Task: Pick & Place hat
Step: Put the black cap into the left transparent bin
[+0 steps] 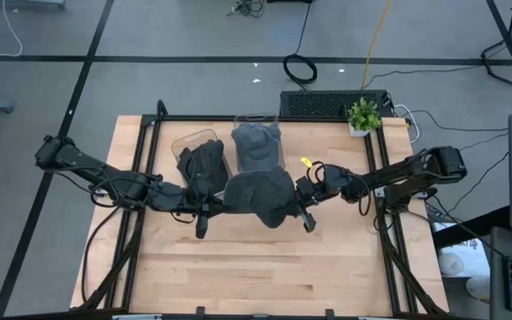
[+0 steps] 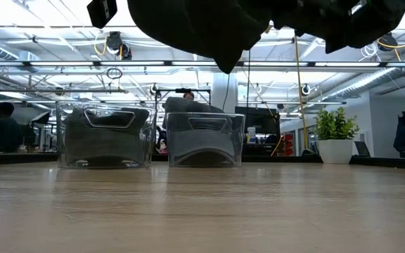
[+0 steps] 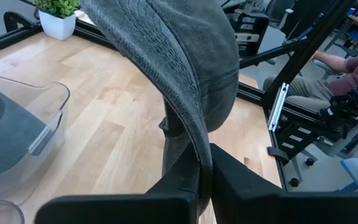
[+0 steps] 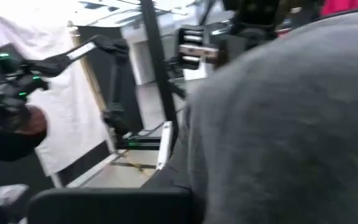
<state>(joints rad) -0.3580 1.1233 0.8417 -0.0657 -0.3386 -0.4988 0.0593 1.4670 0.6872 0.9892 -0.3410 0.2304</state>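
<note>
Hat: the dark grey soft fabric cap [image 1: 260,196] hangs in the air over the middle of the light wooden bench [image 1: 238,267], held between the two arms; in the low view it clears the surface well.
Left end effector [image 1: 204,210]: at the cap's 9 o'clock edge, fingers narrow, pinching the stitched brim, as the left wrist view shows.
Right end effector [image 1: 305,197]: at the cap's 3 o'clock edge, pressed against the cloth; I cannot tell whether its fingers are closed on it.
Risk, slip: the left pinch looks thin, on the brim edge only; a sideways pull from either arm could likely draw the cloth free and drop the cap.
Risk, snag: the limp crown sags, so it might catch a bin rim at 12 o'clock if carried low.
Count, hats: one in the air, plus dark fabric filling each bin; how many lie inside is unclear.
Count, bins: two, a clear plastic bin on the left [image 1: 201,153] and a clear plastic bin on the right [image 1: 257,142].
Count, arms: two.
Count, plants: one small green potted plant in a white pot [image 1: 363,116], at the bench's 1 o'clock corner.
</note>
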